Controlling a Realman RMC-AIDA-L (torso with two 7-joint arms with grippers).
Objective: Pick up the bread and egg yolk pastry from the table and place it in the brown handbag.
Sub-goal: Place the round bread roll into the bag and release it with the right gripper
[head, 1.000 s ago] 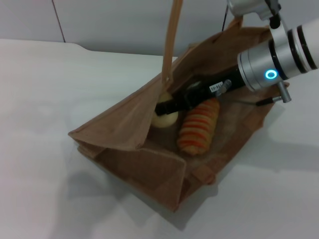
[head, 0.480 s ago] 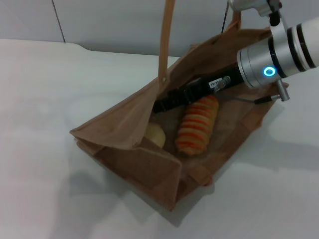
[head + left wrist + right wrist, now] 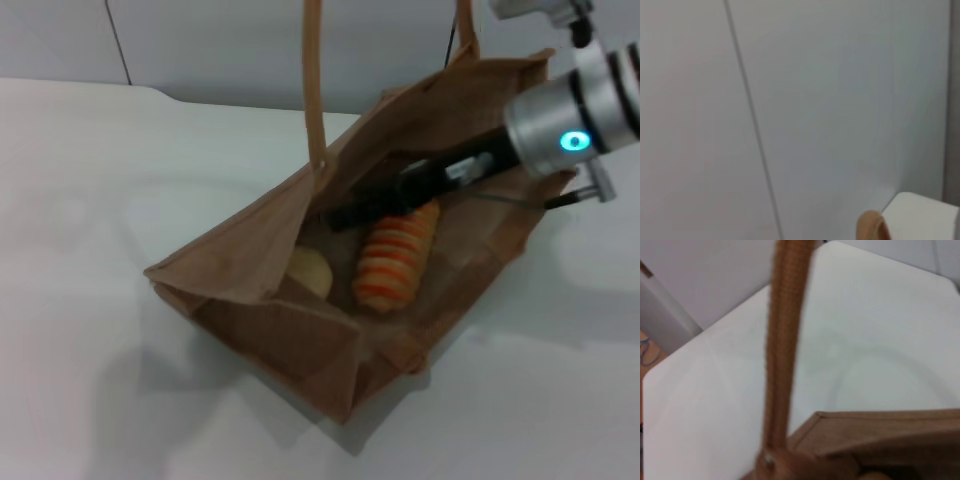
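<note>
Head view: large tan-brown woven jute handbag (image 3: 300, 330) stands open on the broad white desk (image 3: 90, 200), one long handle (image 3: 313, 90) rising out of frame. Inside, the ridged loaf with orange and pale tan stripes (image 3: 398, 257) lies with its long axis running front to back; the small smooth beige egg yolk pastry (image 3: 308, 272) sits beside it, on the robot's left, apart from it. The right tool (image 3: 345, 216), black and slim, reaches in from the right, its tip just above the loaf's far end and carrying nothing; how wide it stands I cannot tell. Both foods look placed; judged next: draw the arm back along its own line, clear of the handle.

Left wrist view: plain grey wall, a scrap of handle; left tool unseen.

Right wrist view: handle close, bag rim (image 3: 880, 416), white desk beyond.
</note>
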